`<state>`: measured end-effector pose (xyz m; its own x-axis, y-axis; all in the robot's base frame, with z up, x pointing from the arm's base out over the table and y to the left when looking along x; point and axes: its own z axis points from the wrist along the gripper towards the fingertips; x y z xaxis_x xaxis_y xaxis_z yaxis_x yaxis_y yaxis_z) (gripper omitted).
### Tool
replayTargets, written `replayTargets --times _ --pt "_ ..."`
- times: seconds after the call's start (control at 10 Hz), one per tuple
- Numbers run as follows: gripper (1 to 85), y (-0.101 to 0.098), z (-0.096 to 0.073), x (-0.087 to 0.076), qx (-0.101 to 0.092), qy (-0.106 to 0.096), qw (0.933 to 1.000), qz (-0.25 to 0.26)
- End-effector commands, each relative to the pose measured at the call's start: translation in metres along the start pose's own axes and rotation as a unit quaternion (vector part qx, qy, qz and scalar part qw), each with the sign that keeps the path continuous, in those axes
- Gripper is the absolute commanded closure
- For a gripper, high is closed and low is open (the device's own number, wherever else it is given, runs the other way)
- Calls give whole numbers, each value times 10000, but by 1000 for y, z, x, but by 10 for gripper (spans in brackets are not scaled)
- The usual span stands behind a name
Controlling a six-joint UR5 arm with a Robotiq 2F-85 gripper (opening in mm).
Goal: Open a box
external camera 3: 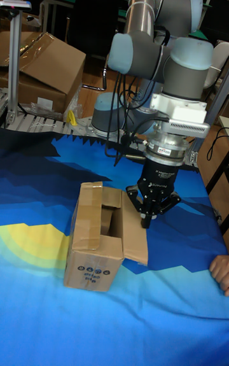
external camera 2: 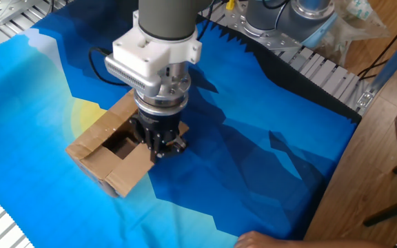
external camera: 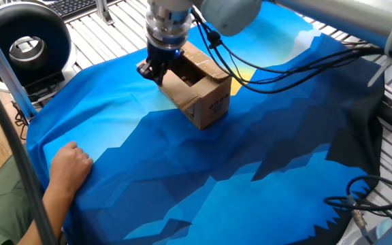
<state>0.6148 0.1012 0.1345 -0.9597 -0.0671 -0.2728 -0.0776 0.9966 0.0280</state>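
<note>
The box (external camera: pixel 204 95) is a small brown carton on the blue cloth, its top partly uncovered so a dark hollow shows. In the other fixed view the box (external camera 2: pixel 100 153) has one flap (external camera 2: pixel 134 172) folded outward and down over its side. My gripper (external camera 2: pixel 160 149) points straight down just outside that edge, fingers drawn together to a point with nothing seen between them. The tall fixed view shows the gripper (external camera 3: pixel 147 216) tip touching the upper part of the hanging flap (external camera 3: pixel 135 237) beside the box (external camera 3: pixel 94 248). My gripper (external camera: pixel 156 69) is at the box's far left corner.
A person's hand (external camera: pixel 71 166) rests on the cloth (external camera: pixel 250 170) at the near left edge. A black round device (external camera: pixel 26 39) stands off the cloth at the far left. Cables (external camera: pixel 284 58) hang from the arm over the box. A large carton (external camera 3: pixel 38 73) sits behind the table.
</note>
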Motion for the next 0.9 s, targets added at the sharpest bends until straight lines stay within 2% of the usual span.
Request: replayTargets --times 0.0,0.2,0.3,0.4,0.8 --pt "843 -12 2 5 78 22 10000 -56" --pt "843 -22 -15 16 238 351 9990 -112" --pt "843 -25 -22 20 219 496 9985 -113" --pt "843 -23 -29 21 116 579 9982 -65" --pt "843 -40 -34 18 91 620 9976 -292"
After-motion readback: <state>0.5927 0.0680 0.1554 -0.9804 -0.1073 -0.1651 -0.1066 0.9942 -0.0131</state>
